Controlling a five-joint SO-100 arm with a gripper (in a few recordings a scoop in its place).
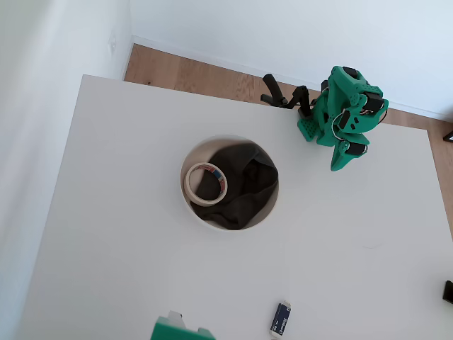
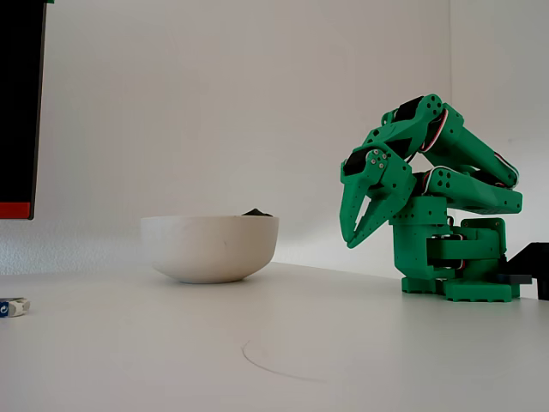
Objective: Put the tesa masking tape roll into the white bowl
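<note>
The green gripper point(image 2: 352, 239) hangs folded close to the arm's base point(image 2: 459, 273), tips pointing down above the table and holding nothing; in the fixed view its two fingers point(image 2: 383, 206) meet at the tips with only a thin slit between them higher up, so they are pressed together. In the overhead view the gripper point(image 1: 343, 161) sits at the far right part of the table, well apart from the bowl, with the rest of the green arm point(image 1: 347, 113) bunched above it near the table's far edge. The white bowl point(image 1: 185, 205) stands near the middle of the white table point(image 1: 106, 234), to the left of the arm in both views; from the side the bowl point(image 2: 210, 247) shows as a low rounded shape resting flat on the tabletop. A dark grey cloth point(image 1: 248, 185) fills most of the bowl's inside, and a corner of it point(image 2: 255, 212) peeks just over the rim in the fixed view. The tape roll point(image 1: 206, 183) lies inside the bowl at its left side, leaning on the cloth and against the wall, its red and blue printed core facing up. A small blue-and-white block point(image 1: 280, 319) lies on the near edge of the table, well apart from the bowl; it also shows at the left edge of the fixed view point(image 2: 14, 306).
</note>
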